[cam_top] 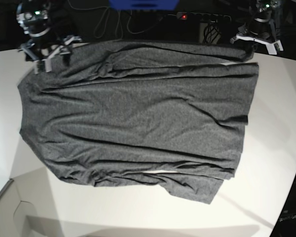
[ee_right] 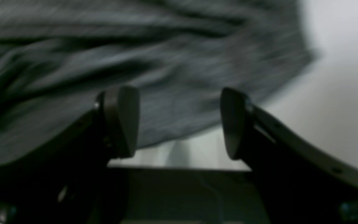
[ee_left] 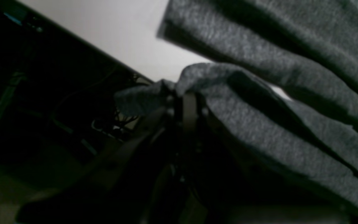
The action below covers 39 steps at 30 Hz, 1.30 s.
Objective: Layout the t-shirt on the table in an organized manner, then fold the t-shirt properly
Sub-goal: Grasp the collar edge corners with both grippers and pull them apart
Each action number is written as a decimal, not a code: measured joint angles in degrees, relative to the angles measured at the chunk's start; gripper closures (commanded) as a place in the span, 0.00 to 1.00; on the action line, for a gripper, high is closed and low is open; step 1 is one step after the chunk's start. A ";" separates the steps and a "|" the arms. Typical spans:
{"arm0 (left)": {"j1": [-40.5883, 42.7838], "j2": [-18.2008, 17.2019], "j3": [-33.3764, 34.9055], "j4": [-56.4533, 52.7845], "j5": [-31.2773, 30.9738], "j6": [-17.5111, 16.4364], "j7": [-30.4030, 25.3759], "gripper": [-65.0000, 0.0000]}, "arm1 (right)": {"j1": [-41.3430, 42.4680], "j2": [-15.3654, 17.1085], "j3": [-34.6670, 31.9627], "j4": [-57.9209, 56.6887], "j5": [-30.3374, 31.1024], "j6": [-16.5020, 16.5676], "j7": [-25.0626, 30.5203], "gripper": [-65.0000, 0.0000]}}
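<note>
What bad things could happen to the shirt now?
1. The left claw pinches only a small bunched bit of the t-shirt at the table edge, so the cloth might slip out when pulled.
2. The right claw is open and holds nothing, so a pull from one side alone could drag the shirt crooked.
3. Wrinkles and tucked folds along its long edges may get pressed in when folding.
</note>
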 measured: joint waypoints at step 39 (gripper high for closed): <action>1.75 -0.07 0.00 11.39 -0.39 -0.68 -0.09 1.00 | 0.04 -3.10 -1.97 -1.22 0.04 -0.28 0.59 1.00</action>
